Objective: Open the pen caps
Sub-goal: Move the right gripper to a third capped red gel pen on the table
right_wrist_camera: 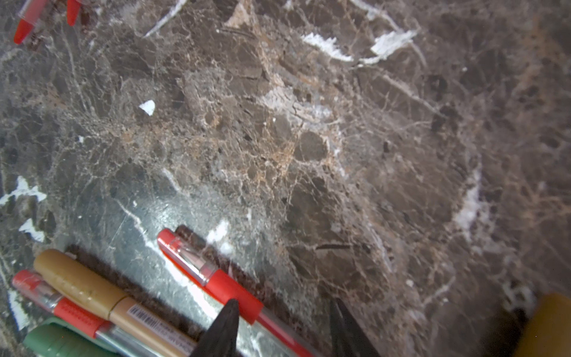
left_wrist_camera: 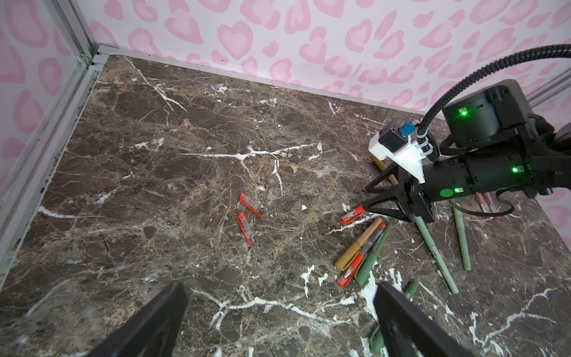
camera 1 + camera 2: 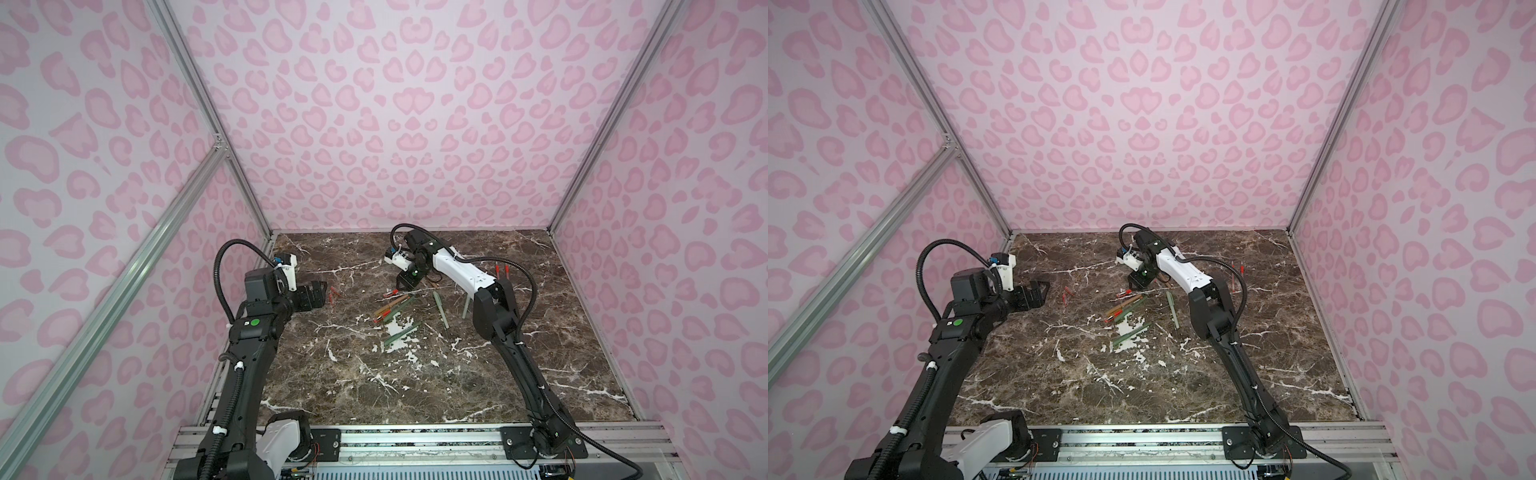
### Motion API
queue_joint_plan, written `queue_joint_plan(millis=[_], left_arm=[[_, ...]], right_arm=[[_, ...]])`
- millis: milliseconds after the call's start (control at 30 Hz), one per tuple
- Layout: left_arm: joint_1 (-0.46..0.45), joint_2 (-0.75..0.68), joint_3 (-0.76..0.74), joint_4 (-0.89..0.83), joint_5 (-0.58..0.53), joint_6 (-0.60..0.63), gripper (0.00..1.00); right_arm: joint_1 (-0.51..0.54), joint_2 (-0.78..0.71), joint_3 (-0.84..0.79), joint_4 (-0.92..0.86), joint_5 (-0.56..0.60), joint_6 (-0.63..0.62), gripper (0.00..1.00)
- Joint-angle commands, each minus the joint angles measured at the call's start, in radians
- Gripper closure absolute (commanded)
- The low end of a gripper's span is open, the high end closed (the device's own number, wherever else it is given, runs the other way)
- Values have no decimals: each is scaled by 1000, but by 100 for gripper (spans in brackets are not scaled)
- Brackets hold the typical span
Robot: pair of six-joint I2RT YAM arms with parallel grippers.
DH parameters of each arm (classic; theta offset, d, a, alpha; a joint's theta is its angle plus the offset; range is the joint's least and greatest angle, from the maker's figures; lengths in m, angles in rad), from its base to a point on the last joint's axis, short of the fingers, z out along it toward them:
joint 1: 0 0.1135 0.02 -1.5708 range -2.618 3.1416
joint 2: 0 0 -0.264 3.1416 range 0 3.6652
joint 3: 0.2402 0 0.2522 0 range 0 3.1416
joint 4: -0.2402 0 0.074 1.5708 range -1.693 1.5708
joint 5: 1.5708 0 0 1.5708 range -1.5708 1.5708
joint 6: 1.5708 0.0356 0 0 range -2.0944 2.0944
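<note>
Dark marble bench (image 3: 374,382), pink spotted walls (image 3: 415,124). Left end effector (image 3: 321,294) raised, released wide. Right end effector (image 3: 400,287) low over capped red pen (image 1: 234,293), jaws parted.

Brown marble tabletop (image 3: 374,395), pink-patterned walls (image 3: 374,124)

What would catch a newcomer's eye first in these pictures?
Pink spotted walls surround a dark marble table. Near its middle lies a cluster of red, green and tan pens, the right gripper low over a red pen. Two loose red caps lie further left.
</note>
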Motion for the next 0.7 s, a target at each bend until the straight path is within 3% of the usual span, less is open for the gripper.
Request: queue_joint_plan(millis=[0, 100, 367, 500, 667], left_arm=[[2, 1, 6, 14, 0, 4, 2], [3, -3, 7, 17, 12, 4, 2], [3, -10, 2, 21, 12, 3, 2], [3, -5, -1, 20, 4, 5, 2], [3, -8, -8, 35, 13, 2, 2]], right_arm=[[-4, 4, -20, -61, 28, -19, 48], [-11, -41, -70, -56, -25, -66, 46], [-18, -51, -92, -44, 53, -62, 51], [-35, -45, -74, -75, 23, -25, 52], [-42, -97, -159, -63, 23, -68, 49]])
